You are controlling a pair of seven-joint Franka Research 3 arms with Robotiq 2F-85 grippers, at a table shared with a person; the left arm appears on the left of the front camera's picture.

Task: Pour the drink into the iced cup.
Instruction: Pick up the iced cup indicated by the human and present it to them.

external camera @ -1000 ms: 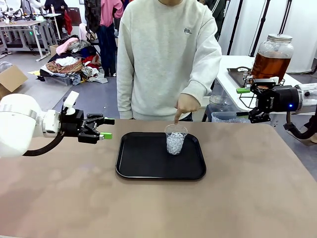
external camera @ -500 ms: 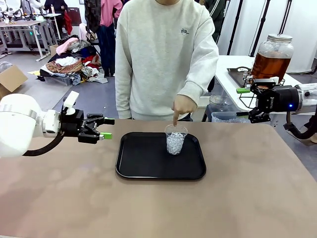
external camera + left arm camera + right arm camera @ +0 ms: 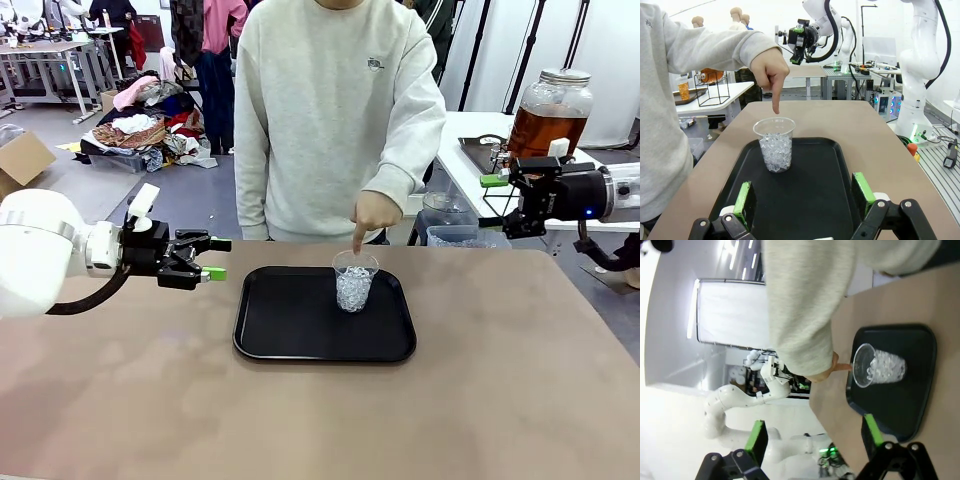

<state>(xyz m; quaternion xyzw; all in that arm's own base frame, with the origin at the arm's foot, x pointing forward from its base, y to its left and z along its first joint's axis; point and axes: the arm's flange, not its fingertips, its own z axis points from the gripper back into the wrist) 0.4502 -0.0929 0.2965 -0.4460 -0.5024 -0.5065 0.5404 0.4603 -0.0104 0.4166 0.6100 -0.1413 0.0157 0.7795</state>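
Right end effector (image 3: 492, 202) lifted slightly, agape; left end effector (image 3: 218, 258) agape; 1 iced cup (image 3: 355, 281), 1 tray (image 3: 290, 322).

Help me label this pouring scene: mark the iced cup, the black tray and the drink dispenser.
iced cup (image 3: 355, 287), front view, on its ice-filled body.
black tray (image 3: 288, 325), front view, on the bare floor left of the cup.
drink dispenser (image 3: 548, 128), front view, on the amber liquid behind the glass.

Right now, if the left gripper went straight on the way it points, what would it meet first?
Probably the iced cup on the black tray: the wrist view has it nearly centred ahead of the open left gripper, though relative height is unclear.
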